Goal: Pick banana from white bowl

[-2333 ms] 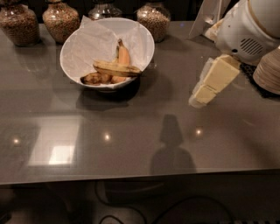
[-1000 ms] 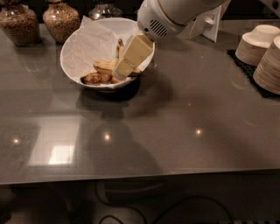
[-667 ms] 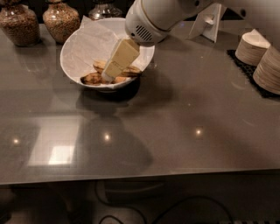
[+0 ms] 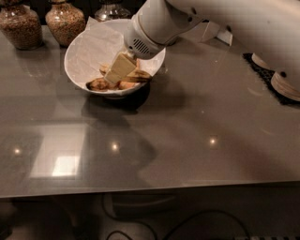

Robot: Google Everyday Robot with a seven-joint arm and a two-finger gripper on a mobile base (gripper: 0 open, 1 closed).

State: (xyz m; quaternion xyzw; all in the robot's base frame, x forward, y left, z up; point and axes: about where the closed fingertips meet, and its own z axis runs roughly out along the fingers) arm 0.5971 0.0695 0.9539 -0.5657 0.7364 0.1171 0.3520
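The white bowl [image 4: 77,65], lined with crinkled white paper, stands at the back left of the grey table. Bananas lie at its front: a stubby brown-spotted one [image 4: 98,84], an orange-toned one [image 4: 126,85], and a dull yellow one [image 4: 140,75] that is mostly hidden behind my gripper. My gripper [image 4: 117,72], cream-coloured on a white wrist, reaches down from the upper right into the bowl. Its tip is right among the bananas. I cannot tell which banana it touches.
Two grain-filled jars [image 4: 21,26] [image 4: 65,21] and a glass jar [image 4: 110,9] stand behind the bowl. Stacks of beige paper bowls [image 4: 286,84] sit on a black mat [image 4: 260,63] at the right edge. A white card stand [image 4: 218,33] is at the back.
The arm has swung from the right side of the table leftward over the bowl and lowered the gripper down among the bananas. The view has not changed.
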